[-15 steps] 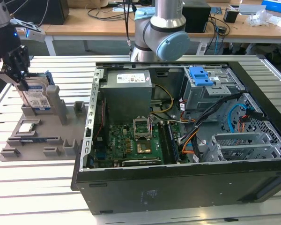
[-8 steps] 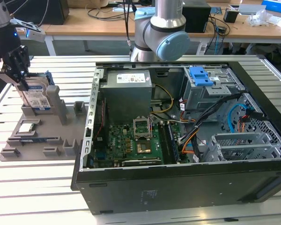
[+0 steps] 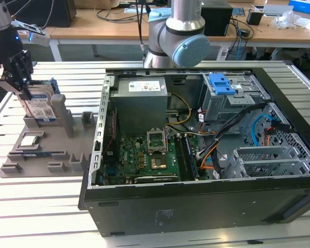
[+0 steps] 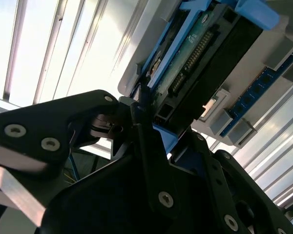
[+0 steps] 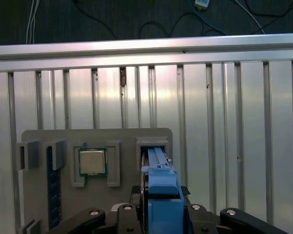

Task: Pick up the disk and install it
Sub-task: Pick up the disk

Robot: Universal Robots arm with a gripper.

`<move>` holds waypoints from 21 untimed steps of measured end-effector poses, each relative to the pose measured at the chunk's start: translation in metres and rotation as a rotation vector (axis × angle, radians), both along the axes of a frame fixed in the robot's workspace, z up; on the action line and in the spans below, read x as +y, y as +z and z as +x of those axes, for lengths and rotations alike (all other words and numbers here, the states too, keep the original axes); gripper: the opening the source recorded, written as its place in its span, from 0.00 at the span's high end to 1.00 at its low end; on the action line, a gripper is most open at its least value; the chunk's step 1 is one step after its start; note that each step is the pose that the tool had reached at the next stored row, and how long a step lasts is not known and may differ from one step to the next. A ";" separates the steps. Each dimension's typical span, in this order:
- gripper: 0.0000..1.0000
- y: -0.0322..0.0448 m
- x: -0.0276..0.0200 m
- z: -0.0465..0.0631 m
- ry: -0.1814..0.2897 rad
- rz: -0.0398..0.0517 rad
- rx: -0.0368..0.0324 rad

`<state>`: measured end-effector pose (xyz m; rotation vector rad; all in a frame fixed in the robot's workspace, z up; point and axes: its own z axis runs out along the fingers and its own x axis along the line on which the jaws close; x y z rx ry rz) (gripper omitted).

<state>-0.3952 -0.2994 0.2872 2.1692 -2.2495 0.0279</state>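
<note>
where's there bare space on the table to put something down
Bare slatted table lies below the grey parts tray in the exterior view, to the left of the computer case. Crowded: the tray itself, where the gripper is at the disk, and the case's inside.

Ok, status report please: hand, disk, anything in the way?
Hand at top edge of the disk, grip not confirmed. It stands upright in gray holder. Open computer case at the exterior view's right, apart.
</note>
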 end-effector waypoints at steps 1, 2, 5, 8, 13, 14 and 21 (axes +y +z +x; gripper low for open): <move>0.63 0.0001 0.0000 0.000 0.000 0.0000 0.0000; 0.63 0.0007 0.0000 0.000 0.000 0.0000 0.0000; 0.63 0.0039 0.0000 0.000 0.000 0.0000 -0.0001; 0.63 0.0079 0.0001 0.000 0.000 0.0000 0.0000; 0.63 0.0168 0.0003 0.000 0.000 0.0000 0.0000; 0.63 0.0192 0.0003 0.000 0.000 0.0000 0.0000; 0.63 0.0362 0.0006 0.000 0.000 -0.0001 0.0000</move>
